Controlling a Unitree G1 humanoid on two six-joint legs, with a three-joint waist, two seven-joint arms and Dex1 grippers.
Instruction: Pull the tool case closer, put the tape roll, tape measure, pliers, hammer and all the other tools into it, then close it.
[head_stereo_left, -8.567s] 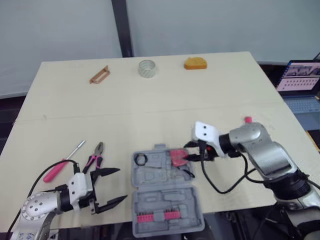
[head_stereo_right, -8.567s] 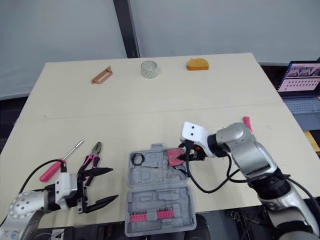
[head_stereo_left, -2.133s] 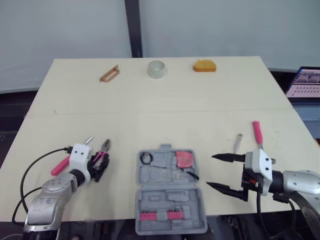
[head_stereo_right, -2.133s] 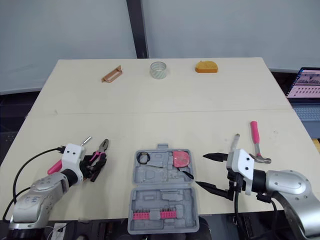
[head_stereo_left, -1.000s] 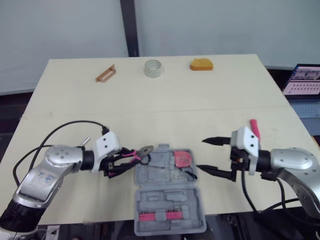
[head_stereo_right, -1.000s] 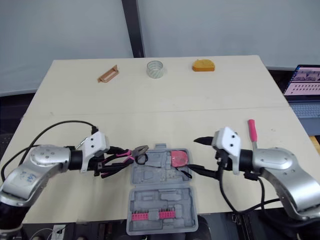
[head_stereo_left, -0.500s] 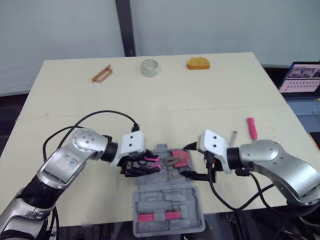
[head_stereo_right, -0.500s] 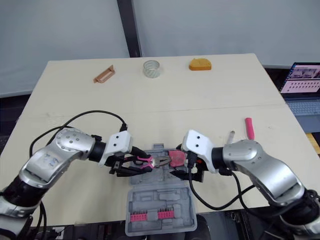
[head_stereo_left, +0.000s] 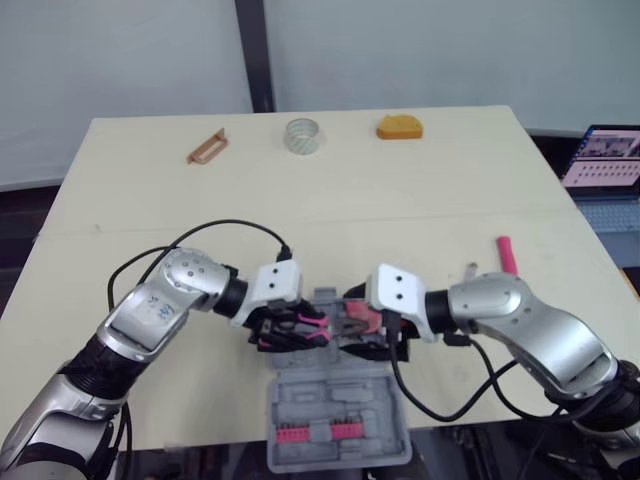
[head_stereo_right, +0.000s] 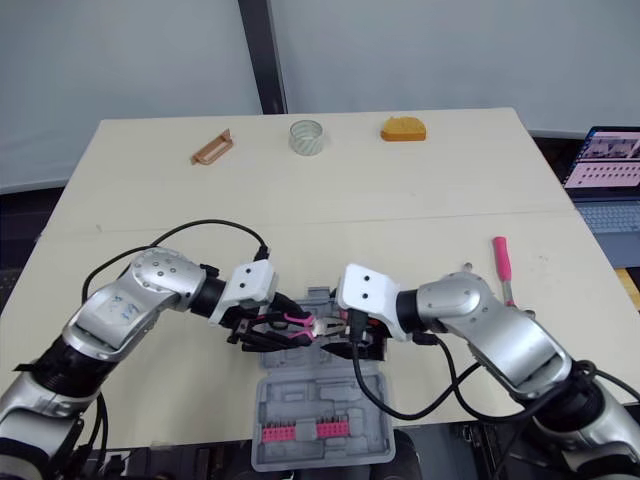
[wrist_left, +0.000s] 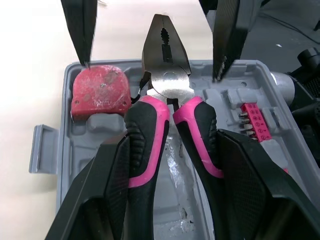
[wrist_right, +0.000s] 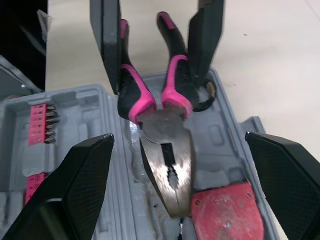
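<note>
My left gripper (wrist_left: 172, 142) is shut on the pink handles of the pliers (wrist_left: 167, 85) and holds them just over the open grey tool case (head_stereo_left: 335, 405). The steel nose points toward the red tape measure (wrist_left: 100, 95), which lies in a pocket of the case. My right gripper (wrist_right: 177, 145) faces the left one, open wide, with its fingers on either side of the pliers' nose (wrist_right: 167, 182) and apart from it. The tape roll (head_stereo_left: 300, 135) stands at the far edge. The pink-handled hammer (head_stereo_left: 505, 254) lies to the right.
An orange object (head_stereo_left: 399, 127) and a brown handle-shaped piece (head_stereo_left: 205, 148) lie at the far edge beside the tape roll. A row of pink bits (head_stereo_left: 312, 431) sits in the near half of the case. A laptop (head_stereo_left: 602, 170) is off the table's right side.
My left gripper has carried the pliers rightward from beside the case to over it. The right gripper has moved left until its open fingers flank the pliers' nose.
</note>
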